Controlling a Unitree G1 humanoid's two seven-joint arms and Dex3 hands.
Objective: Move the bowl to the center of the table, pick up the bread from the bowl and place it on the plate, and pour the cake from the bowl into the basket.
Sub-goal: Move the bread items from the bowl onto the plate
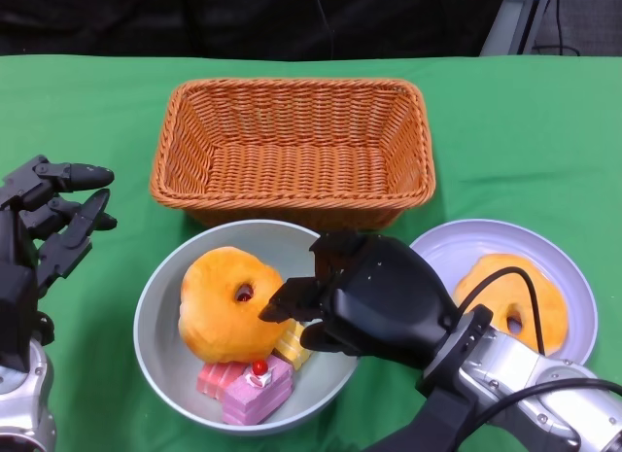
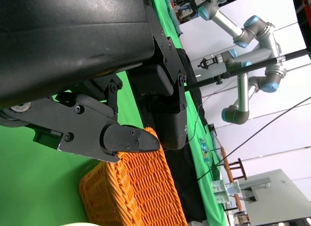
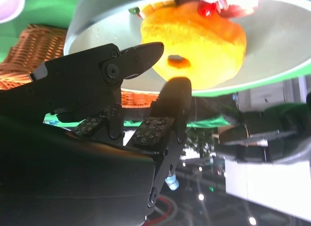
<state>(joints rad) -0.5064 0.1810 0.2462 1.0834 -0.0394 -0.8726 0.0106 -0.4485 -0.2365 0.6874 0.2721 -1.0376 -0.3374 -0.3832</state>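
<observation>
Head view: grey bowl [image 1: 160, 321] at lower centre of the green tabletop [image 1: 87, 121], just below the wicker basket [image 1: 292, 146]. Bowl holds ring-shaped bread [image 1: 219, 301] and cake pieces [image 1: 255, 386]. Right hand [image 1: 311, 301] over the bowl, fingers apart at the bread, not clamped. Left hand [image 1: 49, 219] at left edge, fingers spread, holding nothing. Plate [image 1: 457, 248] at lower right carries a second bread [image 1: 525, 292].

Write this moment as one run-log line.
right hand: open, over bowl by bread | left hand: open, idle | basket: empty
</observation>
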